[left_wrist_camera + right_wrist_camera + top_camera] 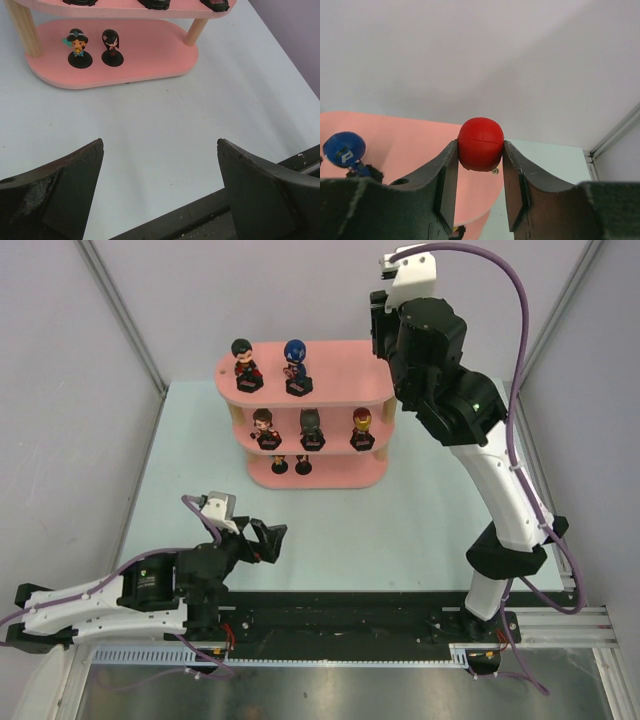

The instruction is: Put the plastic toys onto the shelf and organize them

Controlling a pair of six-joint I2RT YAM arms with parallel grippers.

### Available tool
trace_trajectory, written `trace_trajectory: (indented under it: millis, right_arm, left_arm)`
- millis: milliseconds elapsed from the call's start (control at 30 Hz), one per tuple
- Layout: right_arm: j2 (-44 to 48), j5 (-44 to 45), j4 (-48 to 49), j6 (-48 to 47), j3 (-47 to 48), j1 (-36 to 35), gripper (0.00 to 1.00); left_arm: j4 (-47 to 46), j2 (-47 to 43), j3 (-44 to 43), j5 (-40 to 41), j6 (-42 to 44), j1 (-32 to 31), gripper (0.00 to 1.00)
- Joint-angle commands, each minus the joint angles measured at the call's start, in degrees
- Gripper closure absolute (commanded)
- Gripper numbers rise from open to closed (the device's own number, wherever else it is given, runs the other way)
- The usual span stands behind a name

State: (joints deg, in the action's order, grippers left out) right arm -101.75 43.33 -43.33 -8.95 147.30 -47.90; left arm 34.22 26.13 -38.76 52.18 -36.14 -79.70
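Right tool [480, 147] clamped on head of red-headed figurine [480, 134], above right end of shelf [405, 145] top tier. Risks:
- round head slips in pinch
- release near edge topples it off
- drift left knocks blue-headed figurine [344, 149]

Left tool [160, 145] spread wide, empty, over desk [165, 125].

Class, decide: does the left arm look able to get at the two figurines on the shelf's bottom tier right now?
Probably yes: the left tool is open, empty, and faces the bottom tier across bare table.
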Motion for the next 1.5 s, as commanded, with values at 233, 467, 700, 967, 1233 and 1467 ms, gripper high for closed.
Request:
trace_trajectory:
  millis: [233, 467, 700, 967, 1233, 1467]
  right_arm:
    - [-3.4, -7.6, 3.6, 1.6, 3.9, 3.4, 1.0]
    - [-3.5, -11.3, -4.8, 10.2, 2.5, 4.5, 1.0]
    - [-4.3, -14.1, -7.4, 13.2, 1.6, 4.6, 1.0]
    - [-6.3, -15.5, -10.2, 14.8, 1.7, 4.8, 1.0]
    - [-6.7, -15.6, -11.7, 15.8, 1.7, 4.9, 1.0]
    - [-6.7, -15.6, -12.7, 16.2, 1.8, 4.7, 1.0]
  left_arm:
    - [1.0, 0.1, -2.5, 2.7, -1.7, 0.0, 0.0]
    - [1.0, 0.5, -1.9, 1.7, -2.6, 0.0, 0.01]
    - [1.1, 1.3, -1.7, 1.3, -3.6, 0.0, 0.0]
    - [0.9, 1.6, -1.7, 1.3, -3.6, 0.1, 0.0]
    - [0.1, 2.4, -1.7, 0.8, -3.3, 0.0, 0.0]
    - [-0.3, 2.9, -1.7, 0.6, -3.2, 0.0, 0.0]
